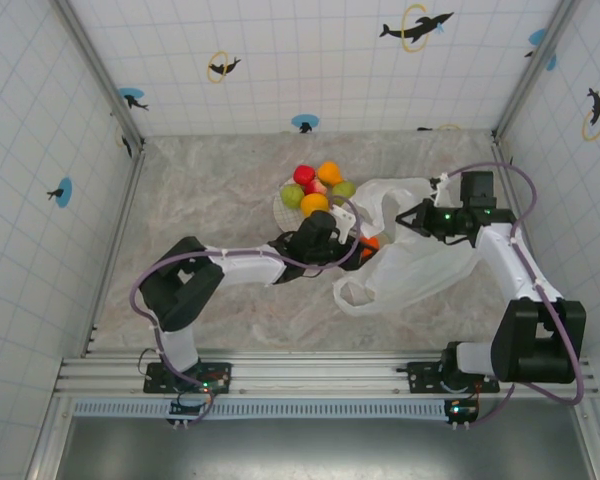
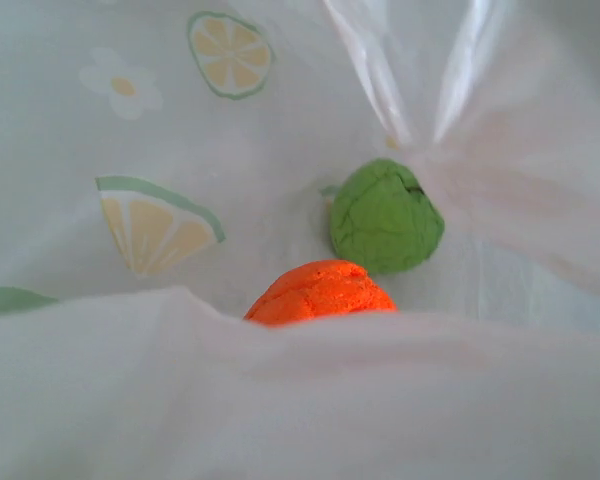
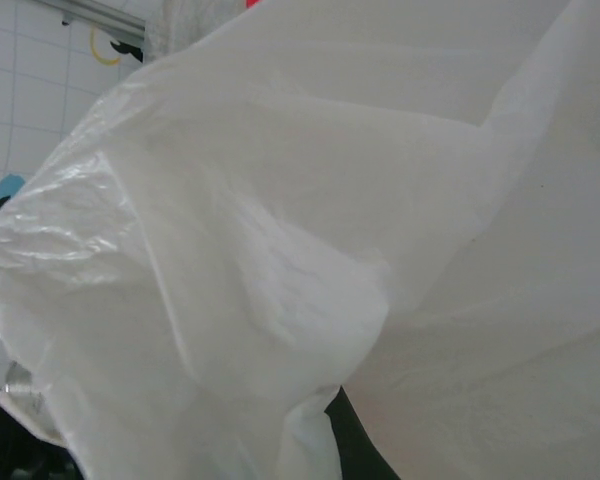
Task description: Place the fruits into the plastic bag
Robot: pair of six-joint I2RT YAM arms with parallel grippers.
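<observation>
1. My right gripper (image 1: pixel 412 219) is clamped on the far edge of the plastic bag (image 1: pixel 420 262), holding the mouth up.
2. My left gripper (image 1: pixel 320 240) is at the bag's left opening; I cannot tell how its jaws stand.
3. An orange fruit (image 2: pixel 320 292) is between my left gripper's fingers at the mouth, and a green fruit (image 2: pixel 385 215) lies just inside the bag.
4. The remaining fruits (image 1: pixel 315 185) are piled on the plate (image 1: pixel 280 212), just beyond.
5. I should lift clear of the film before reaching, or I may drag the mouth shut.

The crinkly plastic bag (image 3: pixel 300 240) drapes before a tiled wall (image 3: pixel 25 70).

A marbled grey worktop (image 1: pixel 210 200) is being enclosed by white tiled walls (image 1: pixel 310 60), which are being decorated with dolphin stickers (image 1: pixel 416 27) and evenly lit
</observation>
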